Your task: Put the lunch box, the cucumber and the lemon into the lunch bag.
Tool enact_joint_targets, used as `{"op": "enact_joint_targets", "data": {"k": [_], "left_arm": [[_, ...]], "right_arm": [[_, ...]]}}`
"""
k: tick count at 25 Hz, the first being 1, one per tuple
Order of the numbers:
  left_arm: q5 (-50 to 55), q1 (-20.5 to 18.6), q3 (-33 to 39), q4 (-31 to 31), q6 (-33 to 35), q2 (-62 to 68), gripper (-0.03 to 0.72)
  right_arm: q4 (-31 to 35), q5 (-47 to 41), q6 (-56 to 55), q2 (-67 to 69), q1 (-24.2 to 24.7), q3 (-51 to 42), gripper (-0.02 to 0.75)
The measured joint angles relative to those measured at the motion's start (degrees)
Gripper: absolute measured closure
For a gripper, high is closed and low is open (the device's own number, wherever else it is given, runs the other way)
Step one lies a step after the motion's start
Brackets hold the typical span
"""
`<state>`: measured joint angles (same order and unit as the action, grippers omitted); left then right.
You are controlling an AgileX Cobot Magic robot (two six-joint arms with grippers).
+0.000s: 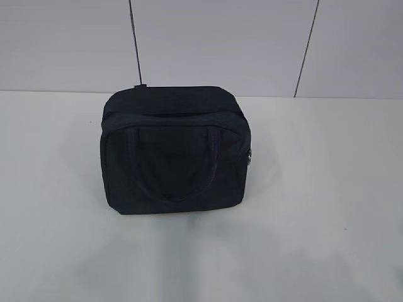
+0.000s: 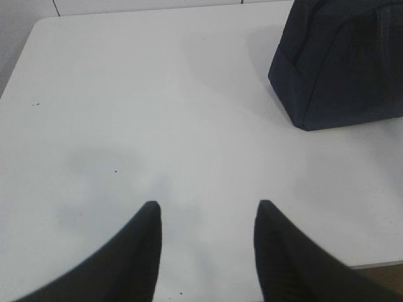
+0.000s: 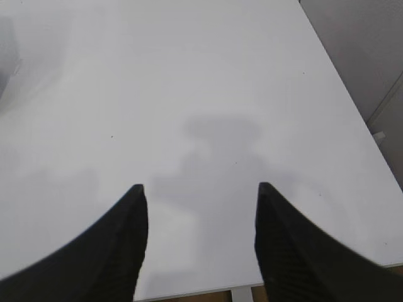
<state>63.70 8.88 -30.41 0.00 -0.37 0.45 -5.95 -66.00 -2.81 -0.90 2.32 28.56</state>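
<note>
Bag (image 1: 175, 151) upright mid-frame on white surface (image 1: 327, 207), silver pull on its right side. Left claw (image 2: 208, 214) and right claw (image 3: 200, 196) both apart, holding nothing.

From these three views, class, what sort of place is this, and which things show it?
Probably a lab or test bench, not a kitchen: a bare white table, plain grey wall panels behind it, and a lone navy lunch bag standing on it.

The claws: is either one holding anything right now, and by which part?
Nothing is held. The left claw and right claw both stand open over bare table.
</note>
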Motion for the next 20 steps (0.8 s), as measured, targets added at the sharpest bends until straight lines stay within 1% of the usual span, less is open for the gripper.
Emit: {"op": "enact_joint_targets", "data": {"k": [7, 11, 20], "left_arm": [[0.00, 0.00, 0.00, -0.32, 0.37, 0.00, 0.349], [0.00, 0.00, 0.00, -0.32, -1.84, 0.00, 0.349], [0.00, -0.09, 0.00, -1.35, -2.39, 0.00, 0.349]], "right_arm": [[0.00, 0.00, 0.10, 0.00, 0.00, 0.00, 0.304], [0.00, 0.00, 0.10, 0.00, 0.00, 0.00, 0.304], [0.00, 0.00, 0.10, 0.00, 0.00, 0.00, 0.304]]}}
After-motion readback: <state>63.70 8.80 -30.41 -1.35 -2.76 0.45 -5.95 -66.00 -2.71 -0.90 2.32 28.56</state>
